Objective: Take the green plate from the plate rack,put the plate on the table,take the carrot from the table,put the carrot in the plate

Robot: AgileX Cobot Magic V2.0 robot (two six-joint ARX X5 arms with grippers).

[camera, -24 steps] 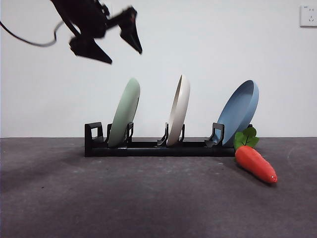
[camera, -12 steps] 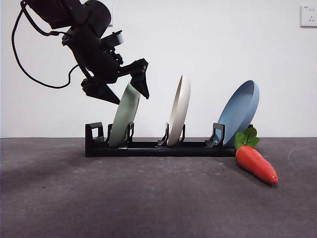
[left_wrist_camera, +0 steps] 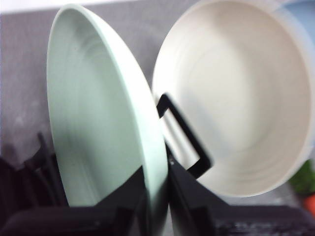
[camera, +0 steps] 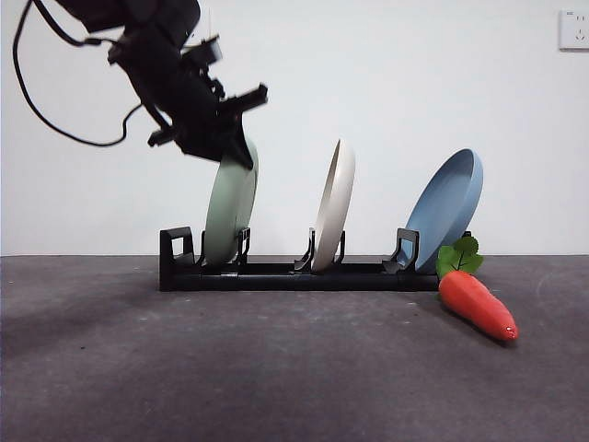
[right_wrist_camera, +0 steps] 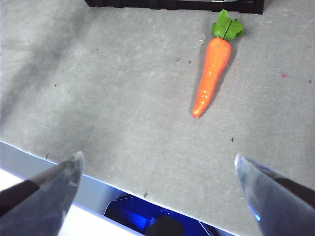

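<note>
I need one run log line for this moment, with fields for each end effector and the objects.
left end effector: closing on green plate rim | plate: in plate rack | right end effector: open, waiting | carrot: on table

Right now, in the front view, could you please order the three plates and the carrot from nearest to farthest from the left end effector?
1. Green plate, at the left end effector, rack's left slot.
2. Cream-white plate, middle slot.
3. Light blue plate, right slot.
4. Carrot, on the table beyond the rack's right end.
</note>
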